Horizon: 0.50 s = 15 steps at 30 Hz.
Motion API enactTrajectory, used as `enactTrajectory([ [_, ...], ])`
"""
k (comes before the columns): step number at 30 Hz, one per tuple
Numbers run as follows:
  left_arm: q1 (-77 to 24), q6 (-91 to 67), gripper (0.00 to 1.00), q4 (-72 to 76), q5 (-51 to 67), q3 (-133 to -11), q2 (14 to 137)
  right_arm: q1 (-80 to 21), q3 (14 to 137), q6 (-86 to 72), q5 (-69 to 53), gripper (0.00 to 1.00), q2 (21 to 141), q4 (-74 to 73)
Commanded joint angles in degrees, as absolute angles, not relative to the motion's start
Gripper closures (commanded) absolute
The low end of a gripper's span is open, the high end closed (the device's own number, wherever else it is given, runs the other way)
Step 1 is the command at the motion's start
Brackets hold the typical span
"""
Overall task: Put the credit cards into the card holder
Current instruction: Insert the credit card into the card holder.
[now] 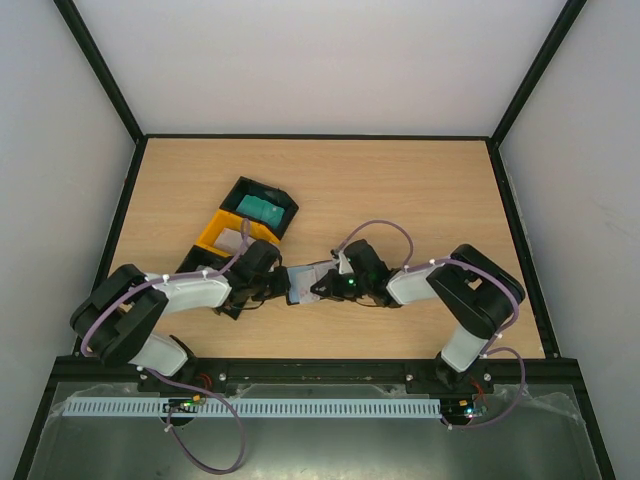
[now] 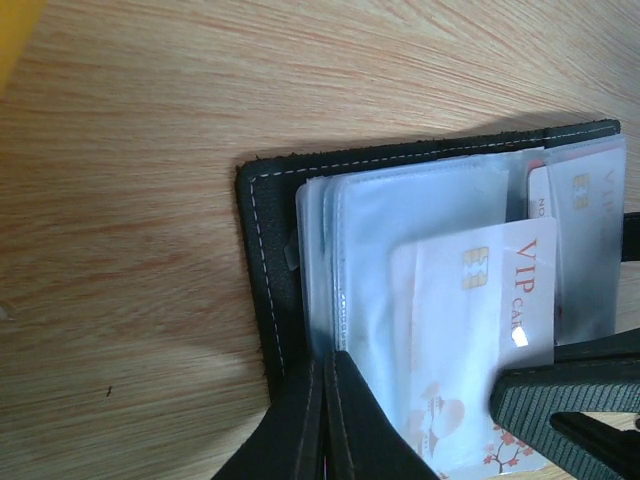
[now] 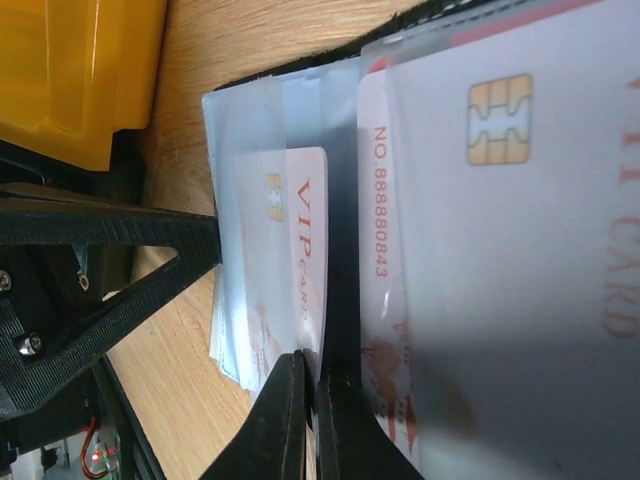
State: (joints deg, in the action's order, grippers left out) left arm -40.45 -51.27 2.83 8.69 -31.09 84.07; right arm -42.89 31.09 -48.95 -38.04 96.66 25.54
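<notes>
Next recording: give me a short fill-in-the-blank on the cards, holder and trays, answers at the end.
1. The card holder lies ____, its clear sleeves showing.
2. The red lettering on the white card starts with ____.
3. The tray holding the teal card is coloured ____.
4. The neighbouring tray, holding a pale card, is coloured ____.
Missing words: open; VIP; black; yellow.

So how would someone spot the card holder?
On the wooden table, look between the left arm and right arm near the front. The card holder lies there, open. Unlike the yellow tray and black tray behind it, it has clear plastic sleeves.
</notes>
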Motion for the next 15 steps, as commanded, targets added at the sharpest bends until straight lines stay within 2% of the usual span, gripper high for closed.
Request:
enactTrajectory([
  [1,-41.2,-51.2,0.98,-0.5,8.0,-28.5,85.6,-44.6,29.6,-50.8,-36.0,0.98,99.8,23.8],
  [15,-41.5,-51.2,0.98,-0.1,8.0,-28.1,85.2,-44.7,33.7,-51.0,-34.2,0.98,100.9,22.2],
])
